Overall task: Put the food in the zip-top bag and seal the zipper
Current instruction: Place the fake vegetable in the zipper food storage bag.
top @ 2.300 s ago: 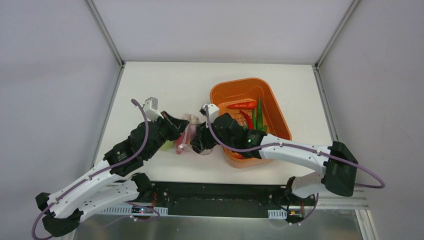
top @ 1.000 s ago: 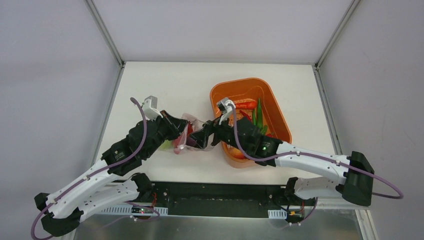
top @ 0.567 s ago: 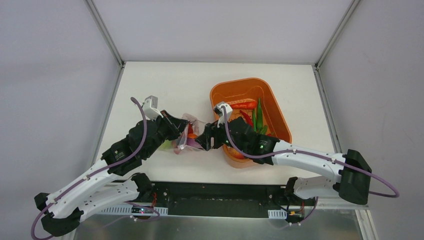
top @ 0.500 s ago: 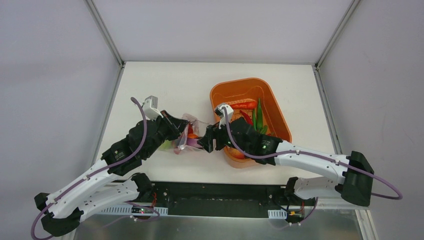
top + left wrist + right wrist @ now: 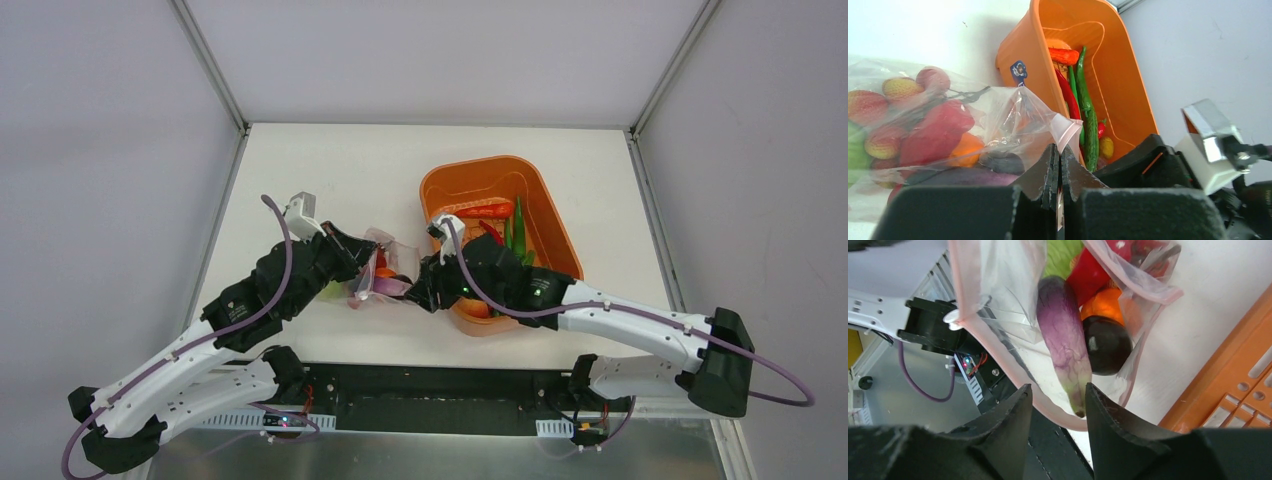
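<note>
Nearest the arm bases, the right pincer point(image 5: 1055, 400) stands with its jaws apart, gripping nothing. It sits astride the near lip of the zip-top bag point(image 5: 385, 262), apparently set to take that edge. The left pincer point(image 5: 1058, 160) is clenched on the bag's other lip, which keeps the mouth lifted and spread so that pieces can go in.

The bag lies on the counter point(image 5: 330, 170) between the two pincers, just beside the orange tub point(image 5: 480, 165). The zipper point(image 5: 959, 305) is unsealed. A purple aubergine point(image 5: 1063, 330) lies at the mouth with a dark round piece point(image 5: 1105, 345) beside it, and more food sits deeper in.

Farther off, a red pepper point(image 5: 485, 211) and green peppers point(image 5: 517, 230) remain in the tub, so loading looks unfinished.

Against the view a second ago, the right pincer has moved nearer the arm bases along the bag mouth and its jaws have narrowed. The left arm is unchanged.
</note>
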`<action>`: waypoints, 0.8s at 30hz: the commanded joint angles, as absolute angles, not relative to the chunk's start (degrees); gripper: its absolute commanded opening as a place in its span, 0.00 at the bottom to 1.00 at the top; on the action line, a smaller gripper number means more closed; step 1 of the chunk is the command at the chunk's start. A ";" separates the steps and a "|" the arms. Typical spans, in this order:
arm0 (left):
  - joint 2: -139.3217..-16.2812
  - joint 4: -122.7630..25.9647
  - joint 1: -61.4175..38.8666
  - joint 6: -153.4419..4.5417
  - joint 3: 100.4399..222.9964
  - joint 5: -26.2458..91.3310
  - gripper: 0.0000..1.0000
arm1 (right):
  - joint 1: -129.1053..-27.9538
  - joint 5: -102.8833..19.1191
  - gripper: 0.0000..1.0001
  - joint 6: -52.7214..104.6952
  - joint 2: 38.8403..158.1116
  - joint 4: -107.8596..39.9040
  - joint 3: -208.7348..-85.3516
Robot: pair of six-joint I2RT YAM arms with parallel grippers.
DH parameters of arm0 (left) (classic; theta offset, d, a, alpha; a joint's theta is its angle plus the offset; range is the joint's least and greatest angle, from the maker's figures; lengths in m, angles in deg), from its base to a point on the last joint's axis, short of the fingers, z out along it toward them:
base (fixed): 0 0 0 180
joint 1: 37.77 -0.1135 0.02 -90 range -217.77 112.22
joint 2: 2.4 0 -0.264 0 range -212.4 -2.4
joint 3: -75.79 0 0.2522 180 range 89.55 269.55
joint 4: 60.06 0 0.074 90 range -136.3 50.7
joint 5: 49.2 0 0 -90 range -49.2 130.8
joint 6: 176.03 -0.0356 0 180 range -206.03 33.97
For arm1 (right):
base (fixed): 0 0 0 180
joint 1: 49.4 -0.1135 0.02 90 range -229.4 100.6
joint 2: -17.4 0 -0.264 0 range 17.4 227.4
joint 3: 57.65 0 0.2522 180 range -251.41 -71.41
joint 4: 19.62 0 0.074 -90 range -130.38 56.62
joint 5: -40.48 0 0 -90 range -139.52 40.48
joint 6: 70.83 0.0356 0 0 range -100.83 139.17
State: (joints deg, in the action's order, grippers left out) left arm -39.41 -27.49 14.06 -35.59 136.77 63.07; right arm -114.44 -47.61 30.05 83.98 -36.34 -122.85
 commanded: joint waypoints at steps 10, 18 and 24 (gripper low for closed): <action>-37.05 -27.53 14.54 -35.32 136.92 62.87 0.00 | -113.73 -48.89 0.44 28.13 83.31 -32.92 -121.47; -38.57 -26.53 14.61 -36.39 139.01 62.61 0.00 | -112.70 -39.29 0.38 26.73 88.05 -32.01 -123.31; -38.43 -25.92 14.56 -37.07 139.61 63.24 0.00 | -112.75 -35.89 0.25 27.28 90.84 -29.38 -124.00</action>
State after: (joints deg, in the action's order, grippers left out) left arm -38.73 -25.83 14.06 -35.75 136.77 62.26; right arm -112.80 -39.68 27.86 89.86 -33.37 -121.71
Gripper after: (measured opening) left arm 0.009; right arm 0.335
